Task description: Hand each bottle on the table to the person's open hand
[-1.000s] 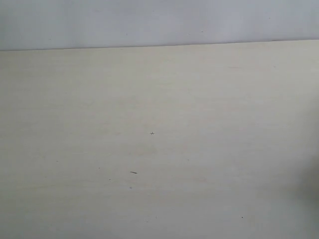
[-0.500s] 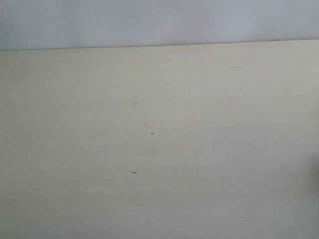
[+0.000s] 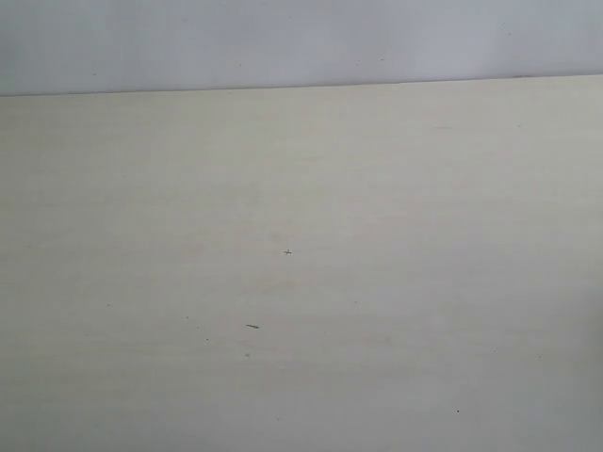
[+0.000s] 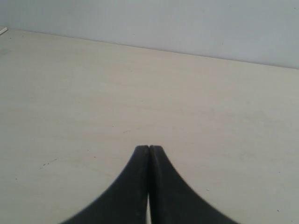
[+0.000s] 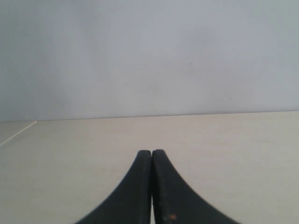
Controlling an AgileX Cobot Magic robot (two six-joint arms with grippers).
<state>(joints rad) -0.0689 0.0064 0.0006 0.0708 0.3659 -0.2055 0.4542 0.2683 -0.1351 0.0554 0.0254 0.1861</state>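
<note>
- Exterior view: the table [image 3: 301,282] is recorded as a pale beige top running back to a grey wall [image 3: 301,38]. A few dark specks [image 3: 252,327] are noted near the table's middle. No bottle is seen anywhere on the table, and no person's hand is seen above or beside it. Neither arm is caught in this view.
- Left wrist view: the left gripper [image 4: 149,148] is seen with its two black jaws pressed together and nothing between them, held above the table. No bottle is found on the stretch of table ahead of it, up to the table's far edge.
- Right wrist view: the right gripper [image 5: 152,151] is likewise closed tight on nothing. It is held well above the table and aimed at the table's far edge and the wall. No bottle and no hand appear.
- Progress, as judged: nothing is being carried, and nothing is left in view on the table to be picked. Either every bottle is already handed over or none is set out yet, and which cannot be settled from these views. Where the bottles are cannot be told.
</note>
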